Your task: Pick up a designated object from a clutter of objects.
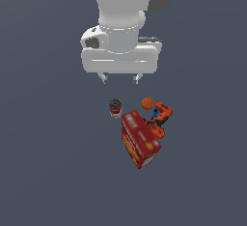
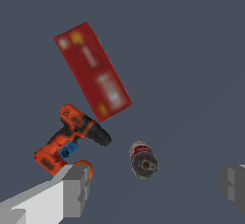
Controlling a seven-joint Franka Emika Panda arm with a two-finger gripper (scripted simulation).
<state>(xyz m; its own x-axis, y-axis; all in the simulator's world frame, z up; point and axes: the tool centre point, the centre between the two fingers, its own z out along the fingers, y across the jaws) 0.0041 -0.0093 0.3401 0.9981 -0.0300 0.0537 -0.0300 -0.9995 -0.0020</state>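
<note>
Hovering above the clutter: gripper [image 1: 119, 79], jaws spread wide, holding nothing, well clear of everything below. Soup can [image 1: 115, 108] upright, dark metal top showing, red-over-white label; landmark for the rest. Cracker box [image 1: 140, 139] just beside the can, toward the exterior view's right and nearer the camera, tilted. Orange ball [image 1: 147, 104] near the can on the exterior view's right. Power drill [image 1: 160, 116] beyond the ball, touching or nearly touching the box.

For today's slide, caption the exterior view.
Open gripper hovers above soup can, beside cracker box, orange ball and drill.
</note>
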